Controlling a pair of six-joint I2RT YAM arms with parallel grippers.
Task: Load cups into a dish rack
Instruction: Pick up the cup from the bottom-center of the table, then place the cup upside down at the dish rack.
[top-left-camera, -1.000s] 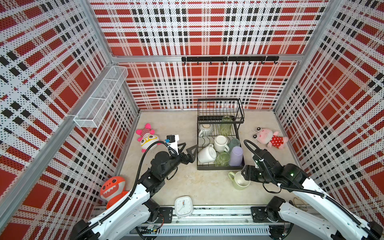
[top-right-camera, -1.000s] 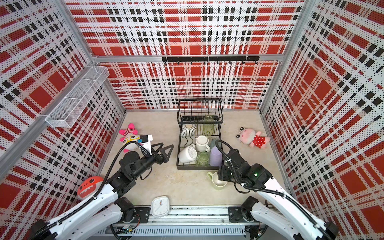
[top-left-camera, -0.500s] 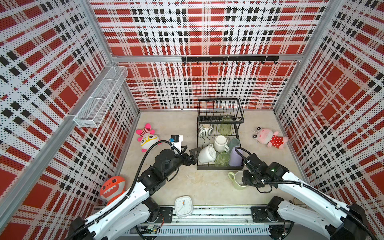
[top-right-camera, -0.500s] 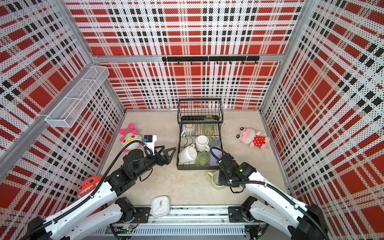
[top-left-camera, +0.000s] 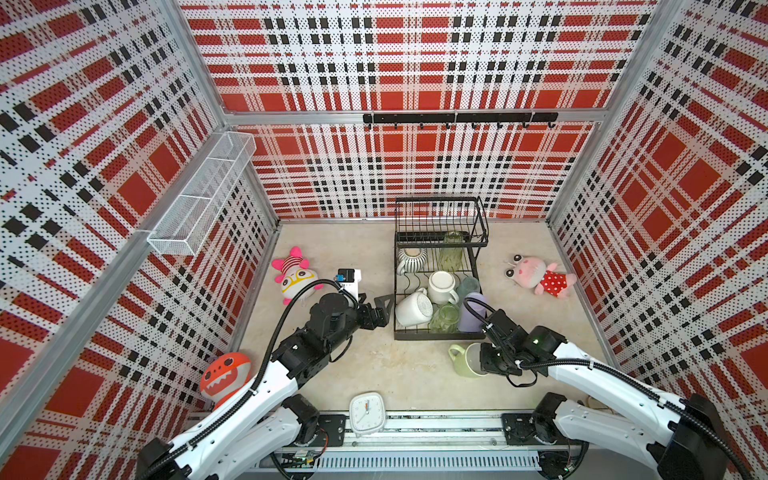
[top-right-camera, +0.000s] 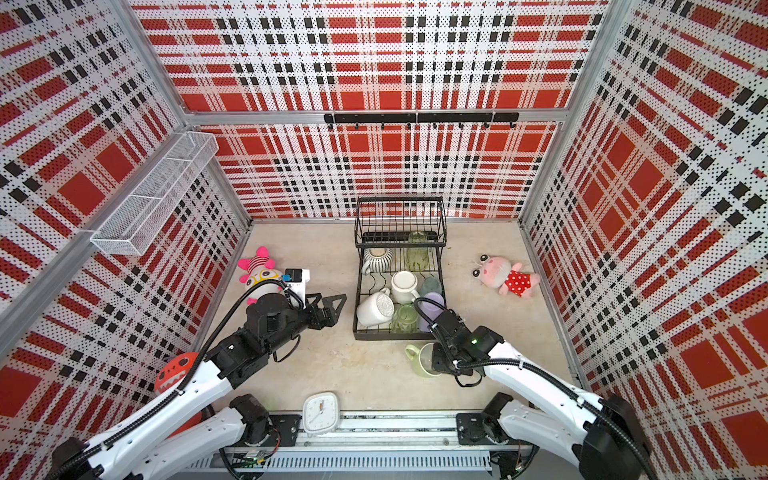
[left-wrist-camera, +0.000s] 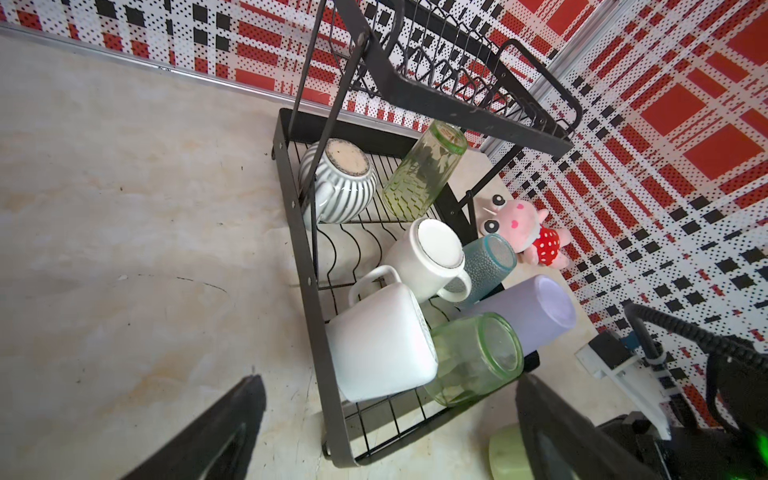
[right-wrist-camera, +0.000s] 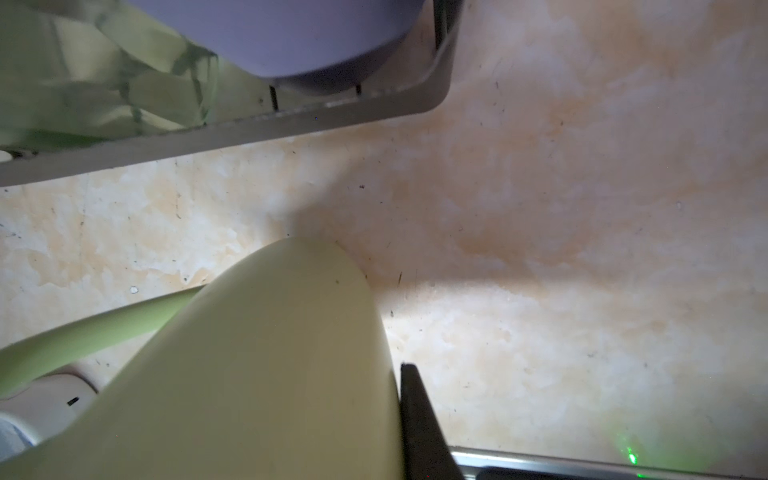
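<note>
The black wire dish rack (top-left-camera: 397, 291) (top-right-camera: 357, 291) (left-wrist-camera: 299, 232) stands mid-floor, holding several cups: a ribbed white mug (top-left-camera: 411, 259), white mugs (top-left-camera: 442, 286) (left-wrist-camera: 382, 345), green glasses (top-left-camera: 444, 318) (left-wrist-camera: 419, 178), a teal tumbler (top-left-camera: 467, 286) and a lavender tumbler (top-left-camera: 471, 311) (left-wrist-camera: 536, 311). A pale-green mug (top-left-camera: 465, 360) (top-right-camera: 420, 360) (right-wrist-camera: 270, 374) sits on the floor just in front of the rack. My right gripper (top-left-camera: 484, 360) (top-right-camera: 436, 359) is shut on its wall; one finger (right-wrist-camera: 415, 407) presses its outside. My left gripper (top-left-camera: 376, 301) (top-right-camera: 328, 300) (left-wrist-camera: 390, 382) hangs open left of the rack, holding nothing.
A pink-and-yellow plush (top-left-camera: 293, 274) lies behind the left arm, and a pink plush (top-left-camera: 536, 276) lies right of the rack. An orange plush (top-left-camera: 224, 374) sits at the left wall, a white square clock (top-left-camera: 366, 413) at the front edge. A white mesh basket (top-left-camera: 199, 195) hangs on the left wall.
My right gripper moved down from the rack's front corner onto the pale-green mug and closed on its wall. The left arm shifted only slightly and stayed open.
</note>
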